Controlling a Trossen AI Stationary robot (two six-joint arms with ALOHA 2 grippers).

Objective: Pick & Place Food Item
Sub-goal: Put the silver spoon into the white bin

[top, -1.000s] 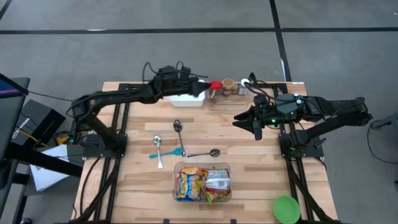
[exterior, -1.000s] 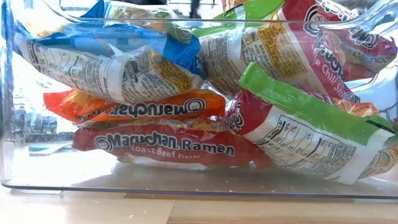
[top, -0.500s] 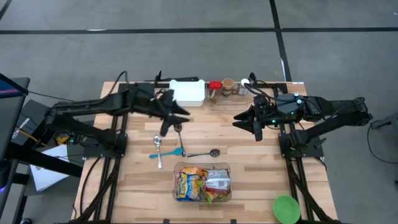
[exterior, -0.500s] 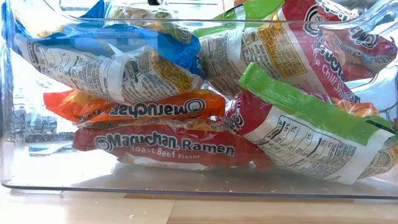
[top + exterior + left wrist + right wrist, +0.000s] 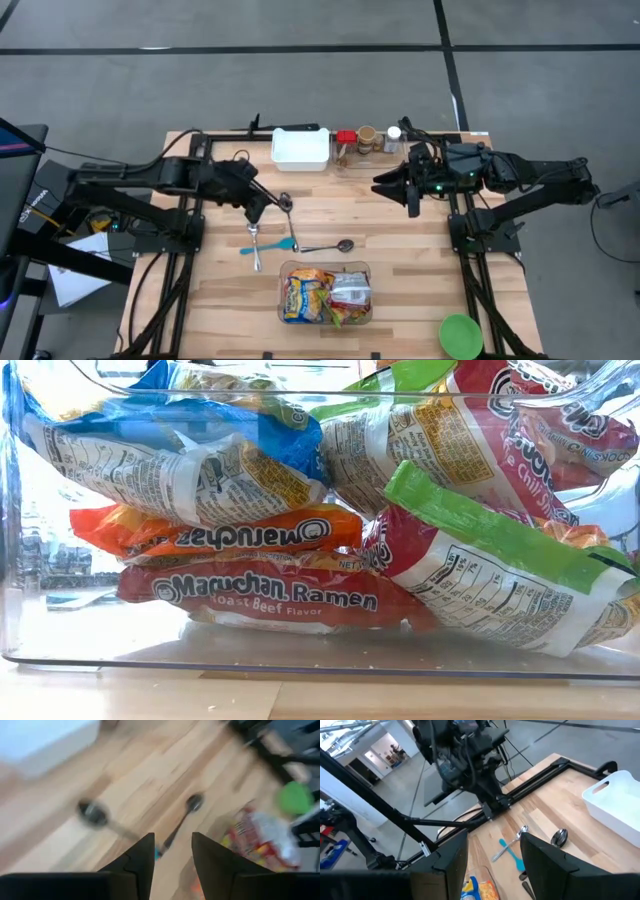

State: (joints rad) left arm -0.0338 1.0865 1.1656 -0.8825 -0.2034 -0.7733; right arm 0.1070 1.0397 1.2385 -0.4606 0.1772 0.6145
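Several ramen packets (image 5: 325, 295) lie piled in a clear bin (image 5: 290, 270) near the table's front edge; the low view shows them close up (image 5: 265, 595) behind the bin's wall (image 5: 300, 660). A white tub (image 5: 300, 148) stands at the far edge. My left gripper (image 5: 262, 208) hangs open above the spoons at mid-table, pointing slantwise down, with nothing between its fingers (image 5: 172, 862). My right gripper (image 5: 400, 190) hovers open right of centre, high above the table (image 5: 494, 855), also holding nothing.
Metal spoons (image 5: 286, 205) (image 5: 253, 228) (image 5: 340, 244) and a blue spoon (image 5: 265, 246) lie between the tub and the bin. A red item and small jars (image 5: 362, 140) stand right of the tub. A green round dish (image 5: 460, 335) sits at the near right corner.
My left gripper has swung from the far edge, beside the white tub and the red item, back toward the table's left and near side, and now hangs over the spoons, tipped more steeply down. The right arm has shifted only slightly, and the packets have kept still.
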